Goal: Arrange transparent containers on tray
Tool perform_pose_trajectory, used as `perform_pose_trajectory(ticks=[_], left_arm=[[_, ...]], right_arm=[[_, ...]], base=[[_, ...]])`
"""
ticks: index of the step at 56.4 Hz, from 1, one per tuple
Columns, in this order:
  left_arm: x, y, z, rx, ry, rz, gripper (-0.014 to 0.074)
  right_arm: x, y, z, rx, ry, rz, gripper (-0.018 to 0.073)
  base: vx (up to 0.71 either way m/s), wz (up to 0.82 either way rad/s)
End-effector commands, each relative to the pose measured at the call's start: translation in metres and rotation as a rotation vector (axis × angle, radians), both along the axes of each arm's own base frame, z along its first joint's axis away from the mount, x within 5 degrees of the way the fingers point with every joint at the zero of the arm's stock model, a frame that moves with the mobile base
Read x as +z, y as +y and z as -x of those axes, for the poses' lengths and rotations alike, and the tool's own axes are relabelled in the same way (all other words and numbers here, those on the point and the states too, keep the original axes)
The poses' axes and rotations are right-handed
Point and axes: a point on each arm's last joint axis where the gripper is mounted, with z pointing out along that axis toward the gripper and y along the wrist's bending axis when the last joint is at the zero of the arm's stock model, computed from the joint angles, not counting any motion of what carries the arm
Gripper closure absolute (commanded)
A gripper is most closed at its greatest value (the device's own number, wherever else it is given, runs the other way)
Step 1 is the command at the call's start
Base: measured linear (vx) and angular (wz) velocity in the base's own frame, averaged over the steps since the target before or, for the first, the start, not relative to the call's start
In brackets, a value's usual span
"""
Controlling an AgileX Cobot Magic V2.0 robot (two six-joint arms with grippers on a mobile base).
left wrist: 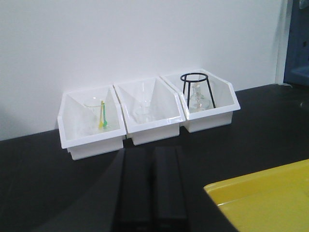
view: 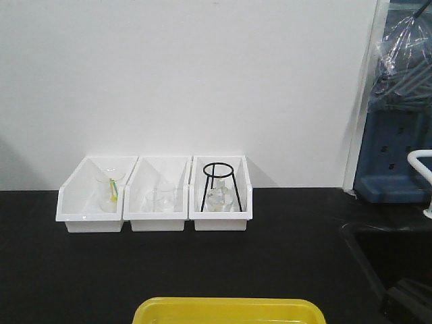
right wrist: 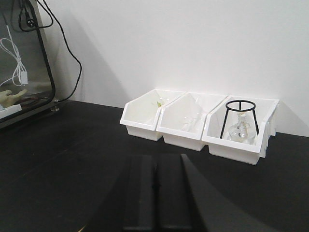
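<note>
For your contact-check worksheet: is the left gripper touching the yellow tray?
Apart. The left wrist view shows black tabletop between the closed left gripper and the yellow tray.

A black tabletop carries three white bins set side by side in a row against the white wall, their sides touching or nearly so. A yellow tray rests on the table's near edge, well apart from the bins.

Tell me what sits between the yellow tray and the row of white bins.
Nothing: only bare black tabletop lies between the yellow tray and the three white bins. The front-facing view shows it best; the left wrist view shows the same.
</note>
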Motion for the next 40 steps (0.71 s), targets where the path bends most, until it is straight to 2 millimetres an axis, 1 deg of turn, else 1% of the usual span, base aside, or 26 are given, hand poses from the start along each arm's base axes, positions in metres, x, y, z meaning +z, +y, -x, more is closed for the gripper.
perform_pose_trajectory(ticks=[1,2,4,5,6,8,9,11,16,19,23,32,37,40], left_arm=[[-0.019,0.008,0.023,0.042,-0.125,0.044,0.0596],[-0.023,0.01,0.028,0.049,-0.142,0.048,0.0596],[-0.042,0.011,0.033,0.06,-0.134,0.046,0.0596],[-0.047,0.012,0.037,0.062,-0.147,0.047,0.0596],[-0.057,0.012,0.038,0.067,-0.136,0.045,0.0596],[-0.067,0.013,0.041,0.071,-0.139,0.046,0.0596],[-0.07,0.013,0.043,0.071,-0.135,0.043,0.0596],[-0.075,0.012,0.046,0.061,-0.067,0.006,0.0596],[-0.083,0.012,0.044,0.063,0.023,-0.117,0.0596],[-0.086,0.012,0.043,0.063,0.037,-0.154,0.0596],[-0.086,0.013,0.044,0.065,0.039,-0.152,0.0596],[-0.077,0.013,0.043,0.079,-0.033,-0.022,0.0596],[-0.072,0.014,0.043,0.086,-0.086,0.001,0.0596],[-0.072,0.014,0.043,0.086,-0.089,0.001,0.0596]], right_arm=[[0.009,-0.003,-0.001,-0.032,-0.041,0.02,0.0572],[0.009,-0.003,-0.001,-0.032,-0.041,0.02,0.0572],[0.009,-0.003,-0.001,-0.032,-0.041,0.02,0.0572],[0.009,-0.003,-0.001,-0.032,-0.041,0.02,0.0572],[0.009,-0.003,-0.001,-0.032,-0.041,0.02,0.0572],[0.009,-0.003,-0.001,-0.032,-0.041,0.02,0.0572],[0.009,-0.003,-0.001,-0.032,-0.041,0.02,0.0572],[0.009,-0.003,-0.001,-0.032,-0.041,0.02,0.0572],[0.009,-0.002,-0.001,-0.027,-0.04,0.02,0.0572],[0.009,-0.002,-0.001,-0.029,-0.041,0.02,0.0572],[0.009,-0.003,-0.002,-0.034,-0.042,0.019,0.0572],[0.009,-0.003,-0.002,-0.035,-0.042,0.019,0.0572],[0.009,-0.002,-0.001,-0.028,-0.041,0.02,0.0572],[0.009,-0.002,-0.001,-0.028,-0.041,0.02,0.0572]], base=[[0.0,0.0],[0.0,0.0],[0.0,0.0],[0.0,0.0],[0.0,0.0],[0.0,0.0],[0.0,0.0],[0.0,0.0],[0.0,0.0],[0.0,0.0],[0.0,0.0],[0.0,0.0],[0.0,0.0],[0.0,0.0]])
